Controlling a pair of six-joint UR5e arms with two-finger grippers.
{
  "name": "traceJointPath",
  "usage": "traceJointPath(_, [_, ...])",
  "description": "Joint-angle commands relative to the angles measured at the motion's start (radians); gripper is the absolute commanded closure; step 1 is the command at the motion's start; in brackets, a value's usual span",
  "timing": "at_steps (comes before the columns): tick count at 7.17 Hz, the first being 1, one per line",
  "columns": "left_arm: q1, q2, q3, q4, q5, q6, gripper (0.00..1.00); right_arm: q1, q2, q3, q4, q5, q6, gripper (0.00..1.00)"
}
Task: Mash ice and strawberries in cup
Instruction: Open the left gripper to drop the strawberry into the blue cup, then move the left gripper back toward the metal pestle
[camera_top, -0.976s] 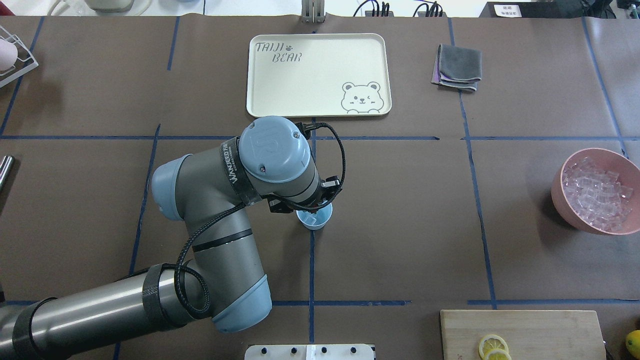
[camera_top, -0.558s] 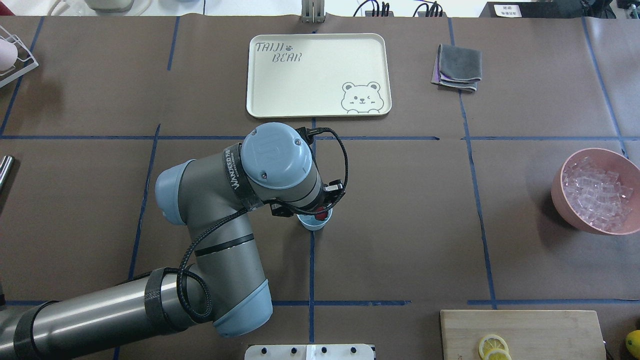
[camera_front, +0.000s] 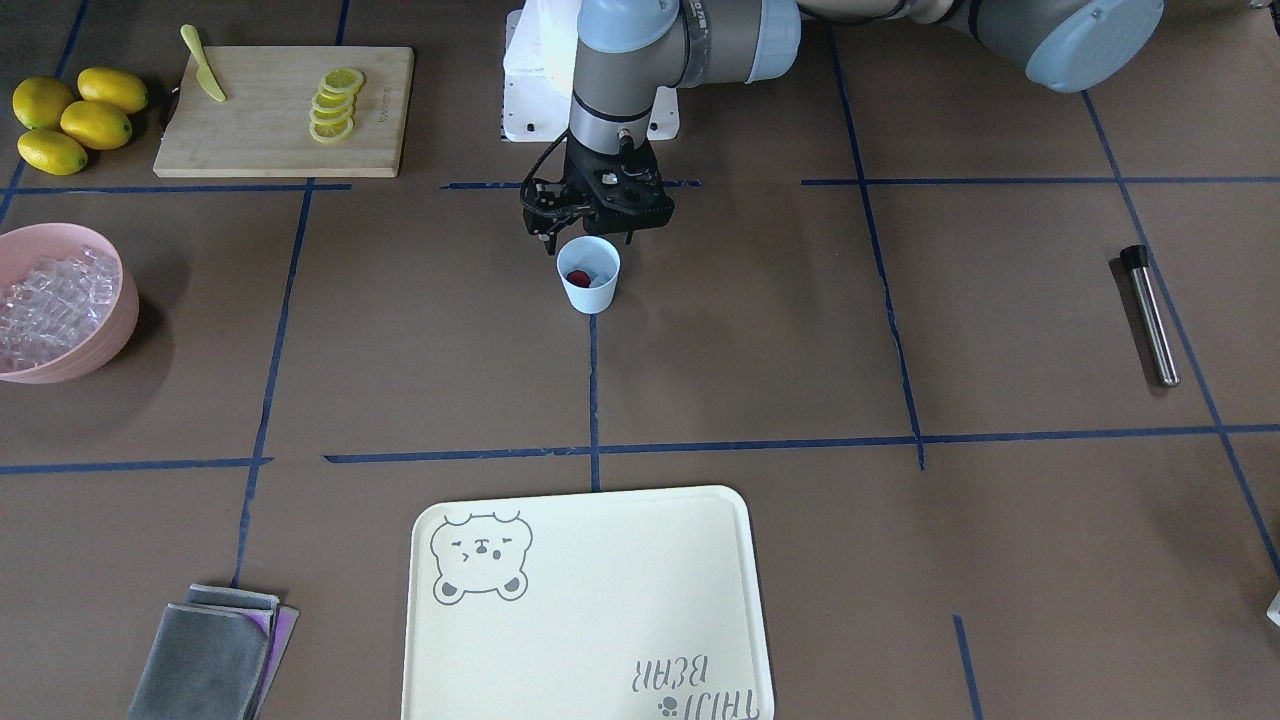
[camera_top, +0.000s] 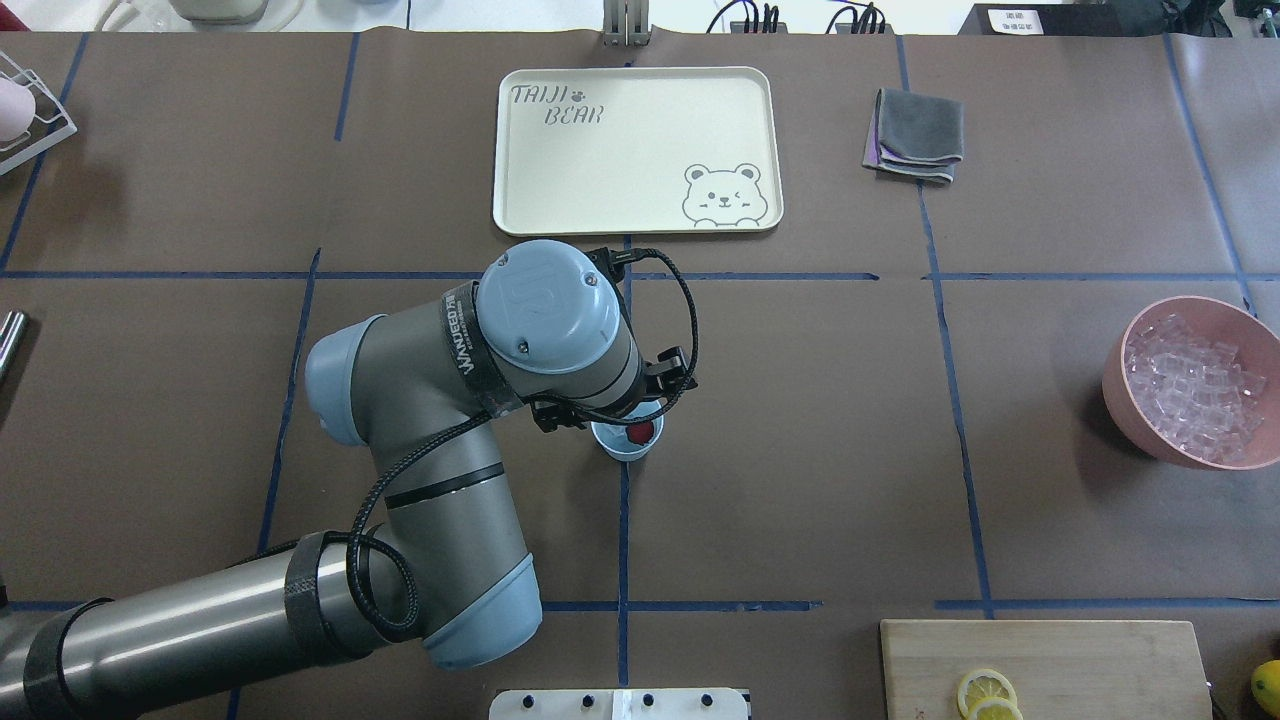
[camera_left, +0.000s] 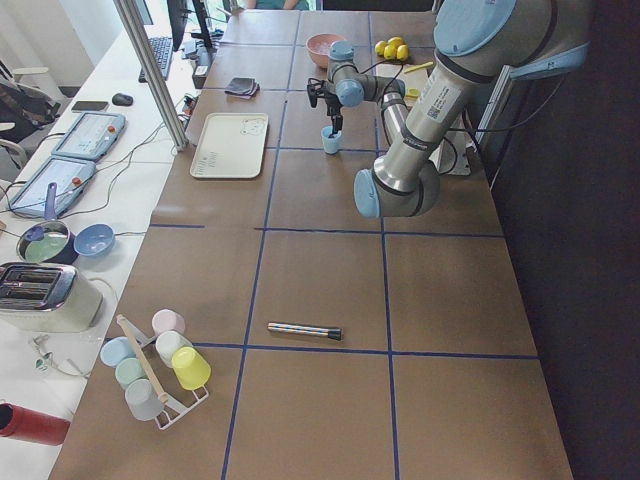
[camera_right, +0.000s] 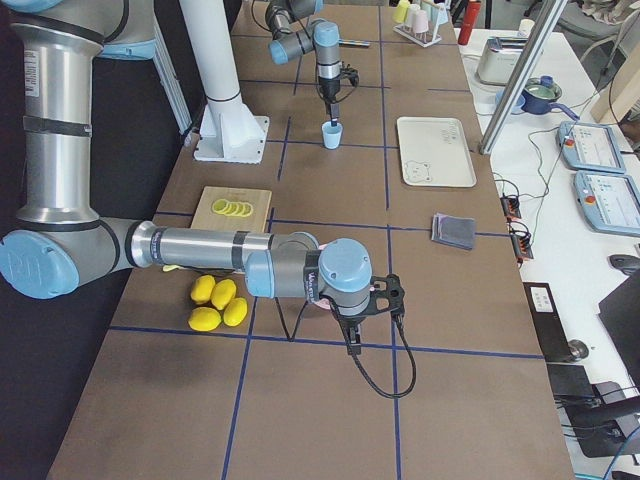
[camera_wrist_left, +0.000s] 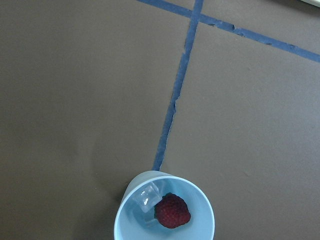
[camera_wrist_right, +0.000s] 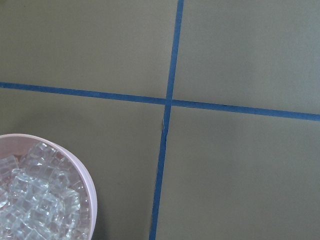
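- Front-facing view: the left gripper (camera_front: 598, 228) hangs just over the cup (camera_front: 590, 290), toward the robot's side of the rim. The jaws look apart and hold nothing. The strawberry (camera_front: 577, 278) lies inside the cup. A steel muddler rod (camera_front: 1150, 320) lies well apart on the counter (camera_front: 800, 350), out on the robot's left.
- Overhead view: the wrist covers part of the cup's rim. The cup stands mid-counter on a blue tape line with bare room on every side. The tray (camera_top: 640, 150) is beyond it, and the pink bowl (camera_top: 1115, 385) is far off at the right edge.
- Left side view: the rod lies alone on open counter, so approach is free from above.
- Right side view: the right gripper (camera_right: 353, 335) points down, well apart from the cup. I cannot tell how its jaws stand.
- Left wrist view: one ice cube (camera_wrist_left: 146, 196) sits at the cup's bottom, touching the berry.
- Right wrist view: the bowl's rim shows at lower left, heaped with the ice pile (camera_wrist_right: 35, 200).
- Risks, as judged:
  - Pulling away low could clip the rim with a jaw and topple the cup.
  - The cup is light, tapered and unheld, so an off-centre press would tip or skid it.
  - Slick ice could squirt out under the rod.
  - The round rod may roll when pinched.
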Motion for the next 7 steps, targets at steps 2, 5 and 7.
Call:
traceJointPath(2, [-0.085, 0.091, -0.118, 0.104, -0.012, 0.171, 0.0, -0.006, 0.007, 0.002, 0.002, -0.011, 0.032, 0.0])
traceJointPath(5, [-0.232, 0.294, -0.258, 0.126, -0.152, 0.396, 0.0, -0.044, 0.029, 0.005, -0.004, -0.032, 0.054, 0.0])
traceJointPath(7, [-0.33, 0.39, -0.28, 0.143, -0.214, 0.568, 0.0, -0.067, 0.033, 0.006, -0.004, -0.034, 0.054, 0.0])
